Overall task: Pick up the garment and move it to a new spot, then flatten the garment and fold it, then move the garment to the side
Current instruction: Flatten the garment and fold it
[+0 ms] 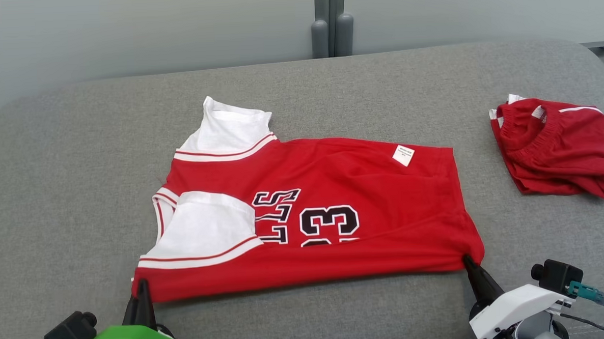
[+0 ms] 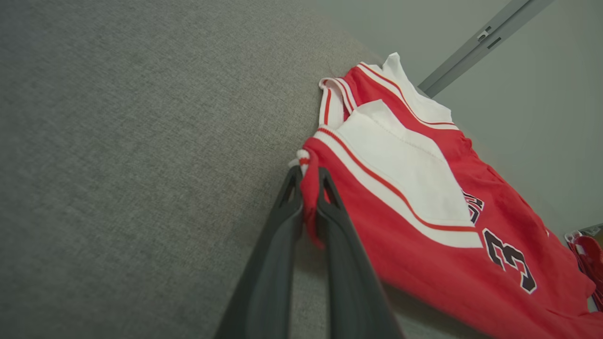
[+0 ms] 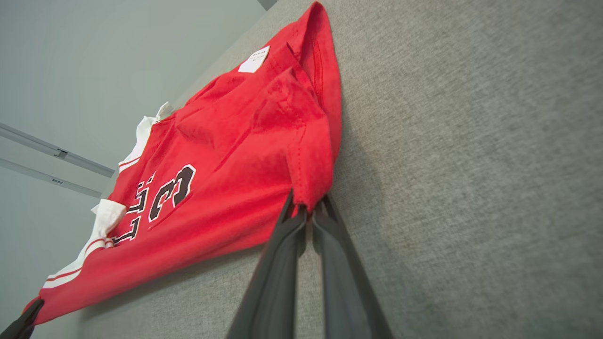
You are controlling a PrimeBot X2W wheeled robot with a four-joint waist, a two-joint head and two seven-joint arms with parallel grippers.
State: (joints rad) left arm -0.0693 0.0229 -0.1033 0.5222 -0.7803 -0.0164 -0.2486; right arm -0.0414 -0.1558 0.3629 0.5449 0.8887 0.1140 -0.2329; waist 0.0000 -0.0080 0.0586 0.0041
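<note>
The garment [image 1: 314,215] is a red jersey with white sleeves and black lettering, spread sideways across the middle of the grey padded table [image 1: 69,200]. My left gripper [image 1: 143,288] is shut on its near left corner; the left wrist view shows red cloth [image 2: 424,188] pinched between the dark fingers [image 2: 282,221] of that gripper [image 2: 308,176]. At the near right corner my right gripper [image 1: 468,260] is shut on the hem. In the right wrist view the hem [image 3: 264,141] bunches into the fingertips of the right gripper [image 3: 306,207].
A second red garment [image 1: 556,148], crumpled with white trim, lies at the table's right side. A pale wall with a grey post [image 1: 331,20] stands behind the table. Bare grey surface lies left of the jersey and along the front edge.
</note>
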